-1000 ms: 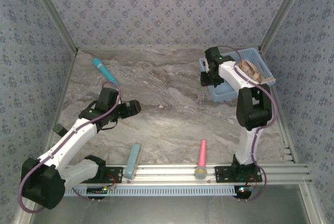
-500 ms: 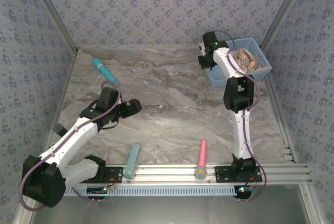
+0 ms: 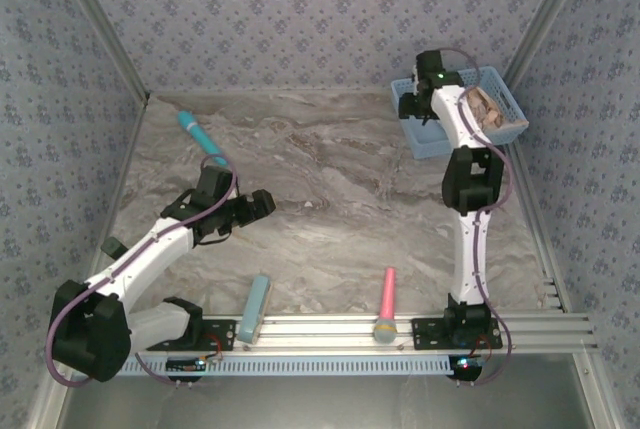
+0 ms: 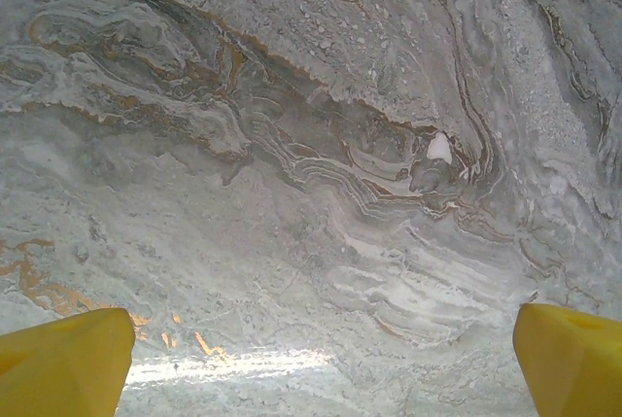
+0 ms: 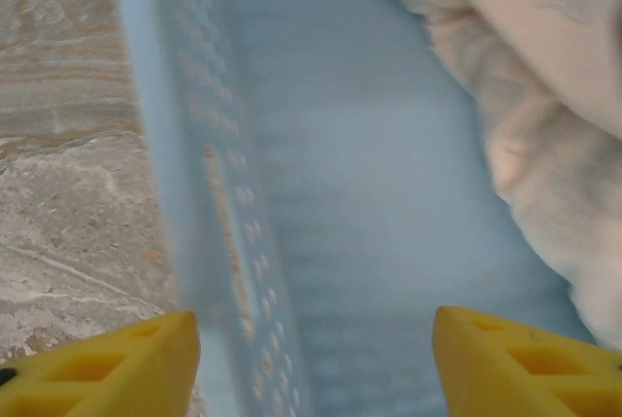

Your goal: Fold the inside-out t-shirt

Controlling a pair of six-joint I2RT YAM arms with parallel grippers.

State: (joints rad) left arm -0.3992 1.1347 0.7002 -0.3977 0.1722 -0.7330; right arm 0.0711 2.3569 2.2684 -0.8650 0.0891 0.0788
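Peach t-shirt (image 5: 544, 96) blurred, cropped inside blue basket (image 5: 330, 203).

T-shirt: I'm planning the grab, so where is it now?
The t-shirt lies bunched inside the blue basket at the table's far right corner in the top view.

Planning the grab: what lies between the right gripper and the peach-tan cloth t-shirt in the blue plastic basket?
Bare floor of the blue plastic basket, seen in the right wrist view, lies between the right gripper and the peach-tan cloth t-shirt.
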